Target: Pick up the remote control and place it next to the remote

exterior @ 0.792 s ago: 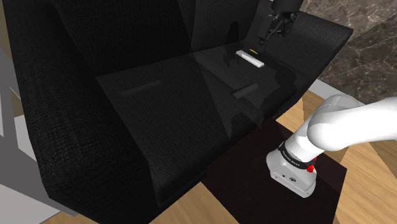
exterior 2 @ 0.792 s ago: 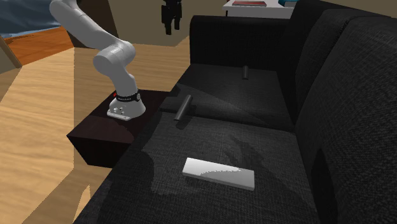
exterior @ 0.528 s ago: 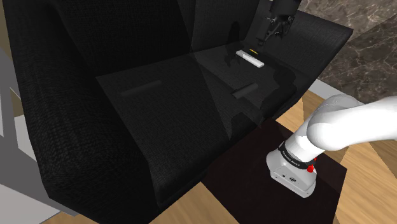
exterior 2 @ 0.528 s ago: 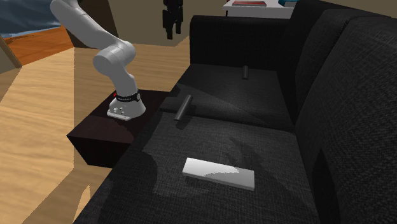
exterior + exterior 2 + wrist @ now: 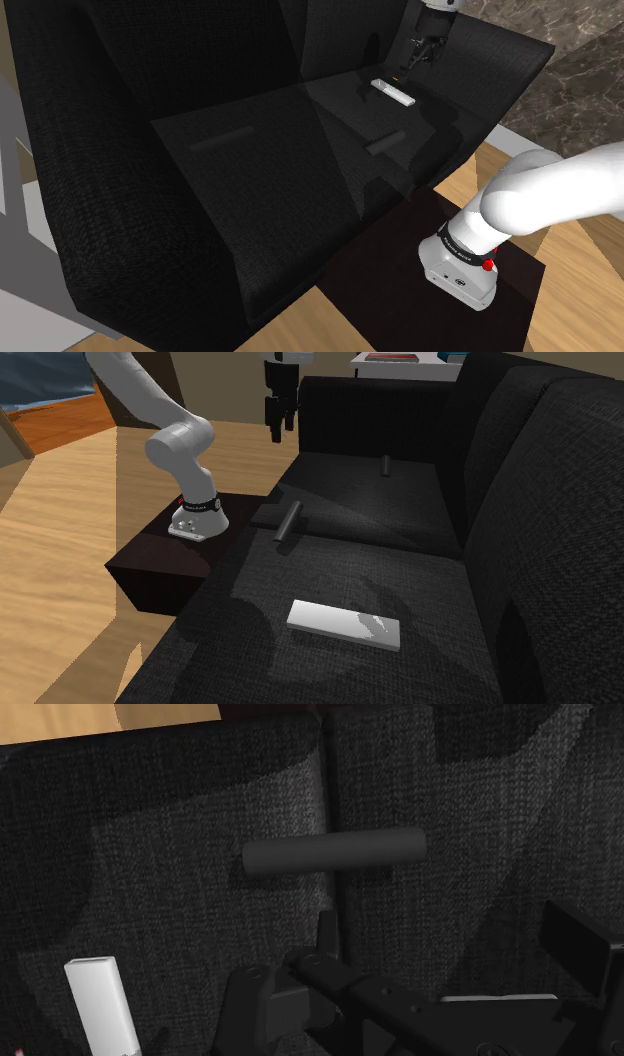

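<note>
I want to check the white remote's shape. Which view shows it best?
The second exterior view: the white remote lies whole and nearest, flat on the sofa seat. The shoulder view shows it small, far along the seat; the wrist view cuts it off at the frame's edge.

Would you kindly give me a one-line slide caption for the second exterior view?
The black gripper hangs over a dark sofa bearing a white remote and a dark cylinder.

Arm point(image 5: 181, 444) outstretched, hand point(image 5: 279, 428) downward.
</note>
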### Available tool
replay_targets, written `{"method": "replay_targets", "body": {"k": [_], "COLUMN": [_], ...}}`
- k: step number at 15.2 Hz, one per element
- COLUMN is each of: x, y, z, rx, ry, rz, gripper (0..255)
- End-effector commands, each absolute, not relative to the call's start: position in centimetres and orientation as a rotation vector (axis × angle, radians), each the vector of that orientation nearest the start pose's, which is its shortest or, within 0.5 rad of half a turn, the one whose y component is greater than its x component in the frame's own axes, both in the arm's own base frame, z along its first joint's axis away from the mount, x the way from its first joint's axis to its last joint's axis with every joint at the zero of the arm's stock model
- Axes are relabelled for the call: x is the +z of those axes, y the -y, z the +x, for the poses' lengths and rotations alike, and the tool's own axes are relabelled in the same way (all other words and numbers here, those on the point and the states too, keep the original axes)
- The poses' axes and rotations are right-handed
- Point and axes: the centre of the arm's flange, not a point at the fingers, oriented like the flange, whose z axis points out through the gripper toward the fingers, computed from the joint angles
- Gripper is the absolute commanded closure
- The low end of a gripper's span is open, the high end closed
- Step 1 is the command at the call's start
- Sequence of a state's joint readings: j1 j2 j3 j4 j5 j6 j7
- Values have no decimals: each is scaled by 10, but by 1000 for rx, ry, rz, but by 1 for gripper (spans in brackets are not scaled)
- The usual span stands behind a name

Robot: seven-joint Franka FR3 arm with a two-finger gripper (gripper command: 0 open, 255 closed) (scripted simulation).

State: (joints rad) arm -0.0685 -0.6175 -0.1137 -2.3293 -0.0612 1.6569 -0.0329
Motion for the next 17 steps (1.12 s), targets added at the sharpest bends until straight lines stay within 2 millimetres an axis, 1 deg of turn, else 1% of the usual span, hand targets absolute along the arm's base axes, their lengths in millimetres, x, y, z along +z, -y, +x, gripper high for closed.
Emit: {"method": "replay_targets", "body": {"k": [1,17], "x": [541,454], "y": [101,270], "z": [360,445], "rx": [83,47], "ry": [-183,-167], "rz": [-3127,-3142], "gripper": [0,0]}}
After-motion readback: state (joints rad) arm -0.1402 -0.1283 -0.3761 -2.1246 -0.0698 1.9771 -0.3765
